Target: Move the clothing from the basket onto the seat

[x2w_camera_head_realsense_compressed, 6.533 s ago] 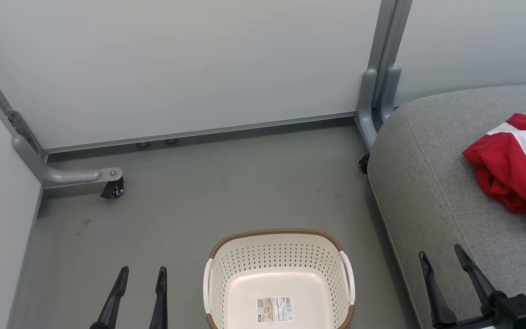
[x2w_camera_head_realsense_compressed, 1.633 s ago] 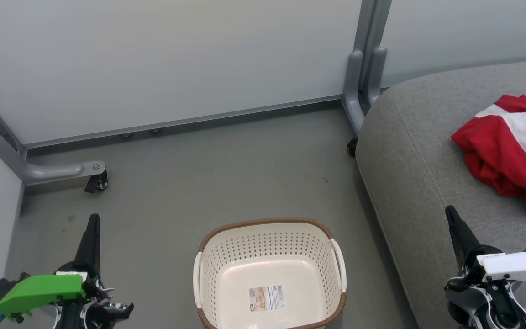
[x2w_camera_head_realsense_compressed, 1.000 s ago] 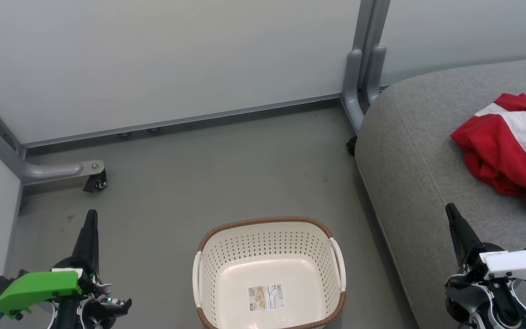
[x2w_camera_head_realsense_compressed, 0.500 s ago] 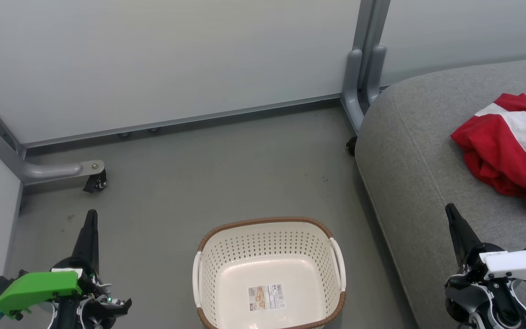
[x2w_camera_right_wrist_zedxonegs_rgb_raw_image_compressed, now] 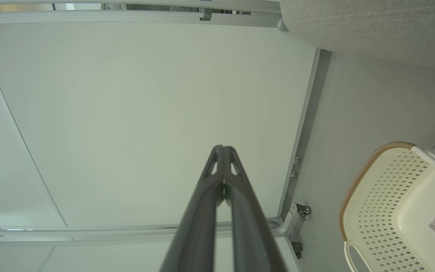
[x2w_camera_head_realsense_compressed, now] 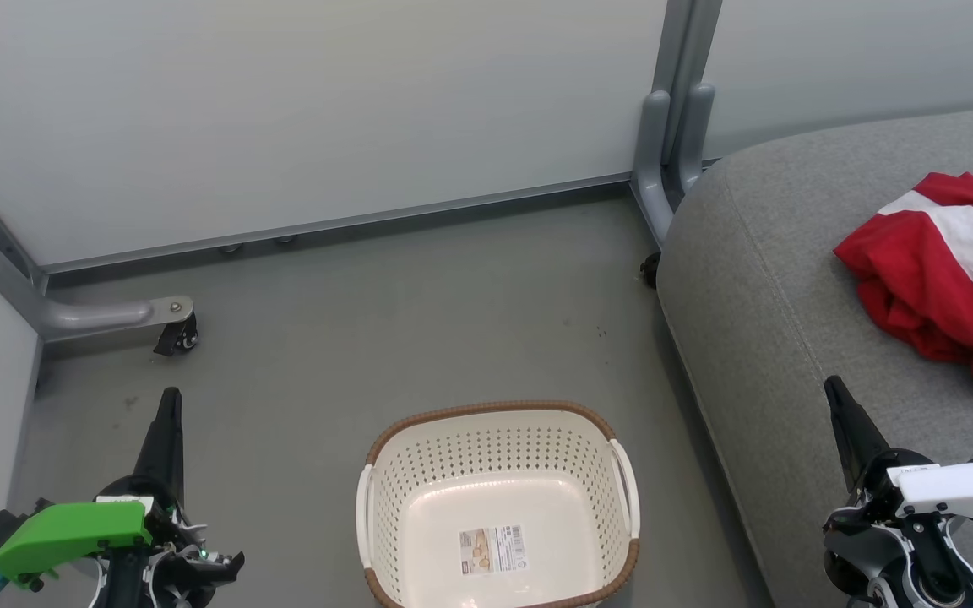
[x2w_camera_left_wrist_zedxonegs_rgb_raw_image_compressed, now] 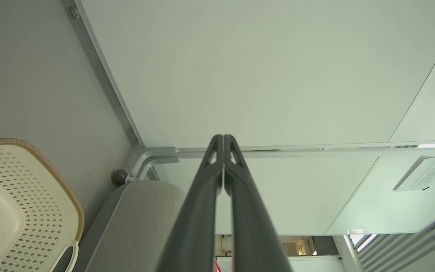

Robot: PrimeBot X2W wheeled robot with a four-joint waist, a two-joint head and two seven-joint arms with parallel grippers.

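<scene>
The clothing [x2w_camera_head_realsense_compressed: 943, 279], a crumpled red garment with a white band, lies on the grey seat [x2w_camera_head_realsense_compressed: 774, 295] at 3 o'clock in the head view, well apart from the basket [x2w_camera_head_realsense_compressed: 495, 447]. The seat fills the area from 2 o'clock to 5 o'clock. The cream basket stands upright on the grey floor [x2w_camera_head_realsense_compressed: 385, 338] at 6 o'clock, just beside the seat's rounded edge. Its bare bottom shows a paper label [x2w_camera_head_realsense_compressed: 491, 549].

The right end effector [x2w_camera_head_realsense_compressed: 833, 388] is at 4 o'clock, over the front of the seat. Its fingers are pressed together and grip nothing. The clothing lies at 1 o'clock from its tip, apart from it. The left end effector [x2w_camera_head_realsense_compressed: 169, 397] is at 8 o'clock, above the floor and at 9 o'clock from the basket. Its fingers are likewise together and grip nothing.

Each wrist view confirms the fingers meeting at the tips. Pale partition panels [x2w_camera_head_realsense_compressed: 309, 110] stand from 9 o'clock to 1 o'clock. A caster wheel [x2w_camera_head_realsense_compressed: 187, 338] rests on the floor at 9 o'clock.
</scene>
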